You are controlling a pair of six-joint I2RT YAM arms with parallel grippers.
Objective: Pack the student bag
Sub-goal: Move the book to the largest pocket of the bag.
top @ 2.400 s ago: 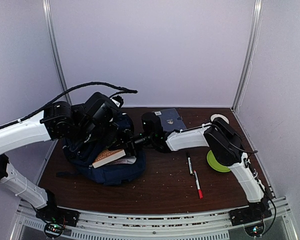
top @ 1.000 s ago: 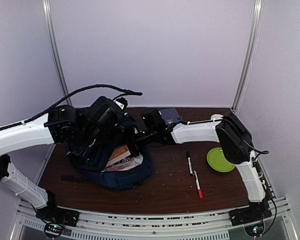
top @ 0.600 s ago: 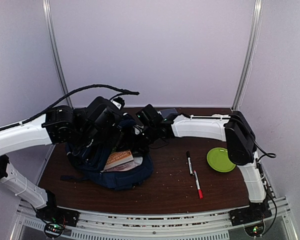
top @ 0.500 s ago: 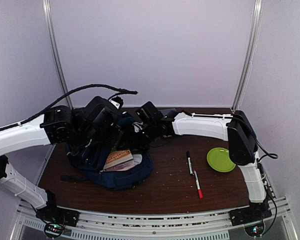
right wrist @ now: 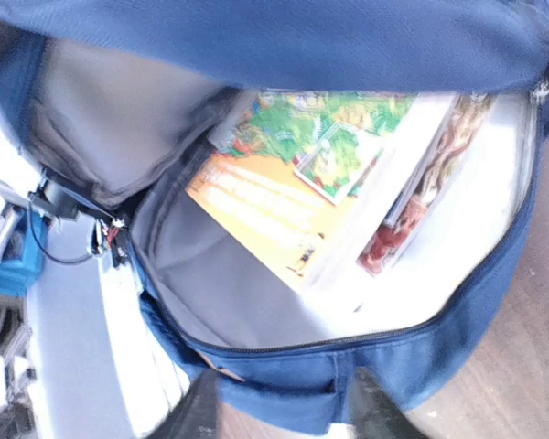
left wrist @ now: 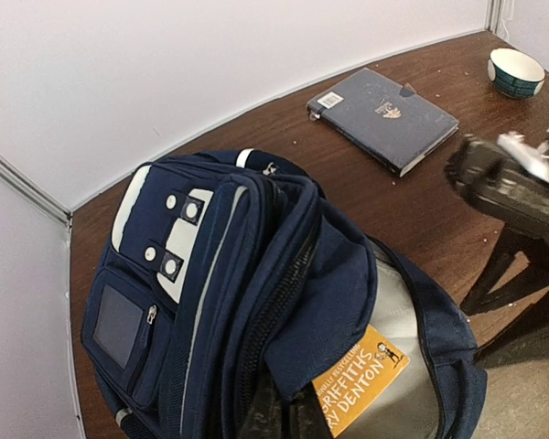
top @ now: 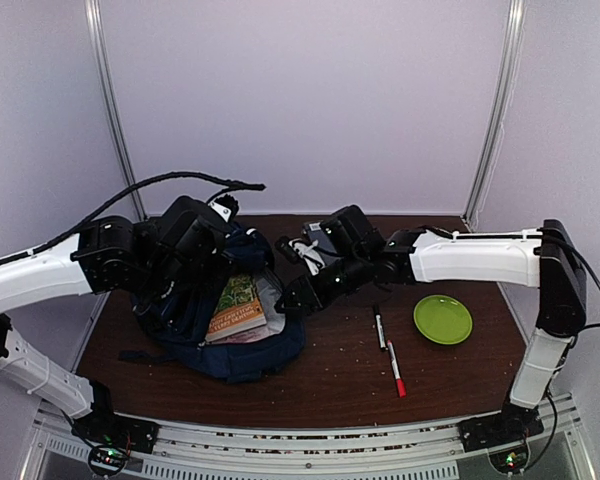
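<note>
— Loc of student bag (top: 235,350)?
— Left-centre on table (top: 330,375), mouth open toward right; orange book (right wrist: 265,215) + others inside.
— Pincers?
— Right gripper (right wrist: 284,413) spread wide just at bag rim, gripping nothing. Left gripper: fingers hidden, can't tell.
— Tips?
— Prob. best: hold mouth wide, nudge books deeper, then fetch navy notebook (left wrist: 384,117) at far side.
— Unclear?
— Bag depth; right wrist view blurred.

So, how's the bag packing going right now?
Right pincer open, empty, at the mouth. Left pincer: grip unclear. Student bag open, books inside. Nothing blocking.
</note>
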